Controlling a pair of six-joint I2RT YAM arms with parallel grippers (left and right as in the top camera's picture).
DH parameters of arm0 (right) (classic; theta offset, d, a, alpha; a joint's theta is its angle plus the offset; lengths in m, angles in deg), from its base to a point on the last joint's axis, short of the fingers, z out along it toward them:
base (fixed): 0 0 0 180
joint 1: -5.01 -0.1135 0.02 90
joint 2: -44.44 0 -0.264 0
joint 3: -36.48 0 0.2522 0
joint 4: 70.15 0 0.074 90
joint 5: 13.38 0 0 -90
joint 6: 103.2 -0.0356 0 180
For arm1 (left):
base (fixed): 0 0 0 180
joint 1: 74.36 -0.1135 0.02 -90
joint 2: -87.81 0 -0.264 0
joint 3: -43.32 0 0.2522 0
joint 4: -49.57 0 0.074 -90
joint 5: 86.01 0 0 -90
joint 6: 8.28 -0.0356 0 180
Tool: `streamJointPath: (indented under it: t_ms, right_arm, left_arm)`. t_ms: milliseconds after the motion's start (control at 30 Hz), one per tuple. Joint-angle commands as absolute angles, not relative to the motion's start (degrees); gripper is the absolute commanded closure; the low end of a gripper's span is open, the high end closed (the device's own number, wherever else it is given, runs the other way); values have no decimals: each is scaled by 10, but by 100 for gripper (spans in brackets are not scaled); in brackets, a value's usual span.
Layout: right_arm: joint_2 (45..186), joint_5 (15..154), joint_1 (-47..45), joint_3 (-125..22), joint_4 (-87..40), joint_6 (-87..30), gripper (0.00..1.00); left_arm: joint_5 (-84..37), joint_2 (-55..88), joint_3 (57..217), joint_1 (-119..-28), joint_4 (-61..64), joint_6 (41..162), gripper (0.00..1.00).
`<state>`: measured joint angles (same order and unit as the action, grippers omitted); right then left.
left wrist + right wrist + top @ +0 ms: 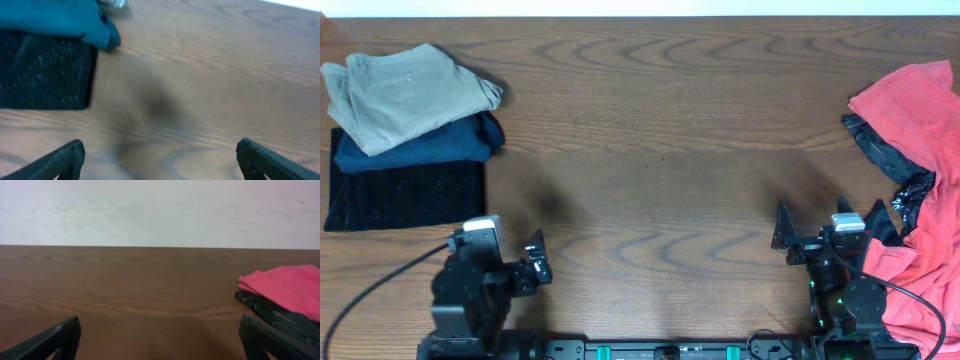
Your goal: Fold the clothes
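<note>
**Progress: three folded, two left**

Far left of the table (660,150), we log a tidy stack: khaki shorts (405,95) on top, a navy garment (430,145) under them, a black garment (405,195) at the bottom. We judge these three done.

At the right edge, a red garment (910,110) lies crumpled over a shiny black garment (885,155). Neither is folded, so we count both as work left.

The left gripper (160,157) sits at the near edge with its jaws wide apart, holding nothing. The right gripper (160,340) is the same, with the red heap just to its right. The middle of the table holds no garment, so we judge the next step to be pulling one from the right pile.
</note>
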<state>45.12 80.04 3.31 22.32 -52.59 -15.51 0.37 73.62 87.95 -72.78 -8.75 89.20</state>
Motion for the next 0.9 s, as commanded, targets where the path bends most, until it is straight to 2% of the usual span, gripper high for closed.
streamJointPath:
  t_ms: [0, 233, 433, 567, 700, 867]
  right_arm:
    - [448, 805, 29, 224, -524, -148, 1]
    - [448, 805, 29, 224, -524, -148, 1]
    - [448, 805, 29, 224, -524, -148, 1]
    - [448, 805, 29, 224, -524, -148, 1]
    - [448, 805, 29, 224, -524, -148, 1]
    - [448, 805, 29, 224, -524, -148, 1]
  left_arm:
    - [17, 787, 810, -730, -38, 889, 2]
    - [17, 870, 665, -730, 177, 891, 2]
    - [17, 877, 571, -730, 399, 891, 2]
    - [16, 877, 573, -729, 390, 880, 2]
    - [0, 877, 573, -729, 316, 880, 2]
    - [0, 873, 574, -729, 320, 880, 2]
